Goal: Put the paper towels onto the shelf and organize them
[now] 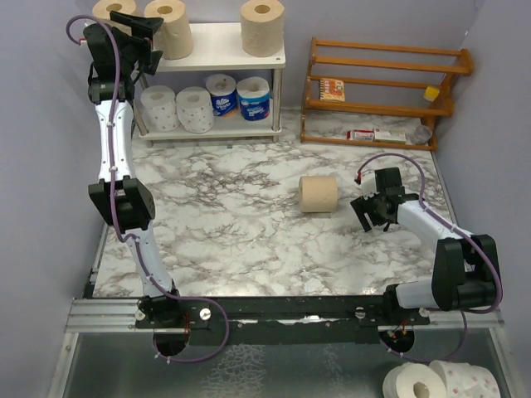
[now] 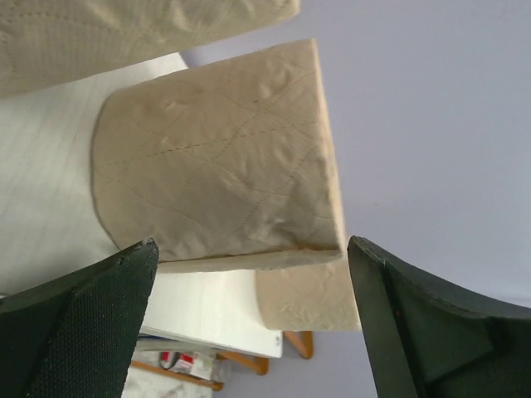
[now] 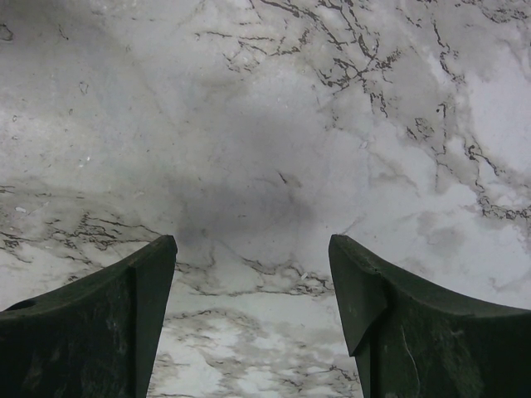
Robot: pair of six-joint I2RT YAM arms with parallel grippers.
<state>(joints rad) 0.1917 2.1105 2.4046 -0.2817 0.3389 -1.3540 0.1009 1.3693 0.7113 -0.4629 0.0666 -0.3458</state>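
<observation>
Three tan rolls (image 1: 262, 26) are stood on the white shelf's (image 1: 217, 46) top board; two pink-dotted rolls (image 1: 158, 108) and two blue-wrapped rolls (image 1: 254, 99) are kept below. A fourth tan roll (image 1: 319, 193) is laid on the marble table (image 1: 224, 224). The left gripper (image 2: 250, 246), at the top board, and the right gripper (image 3: 253, 240) are held spread apart.

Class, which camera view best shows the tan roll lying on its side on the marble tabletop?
Top external: the tan roll is whole and unobstructed there. Neither wrist view shows it at all.
</observation>
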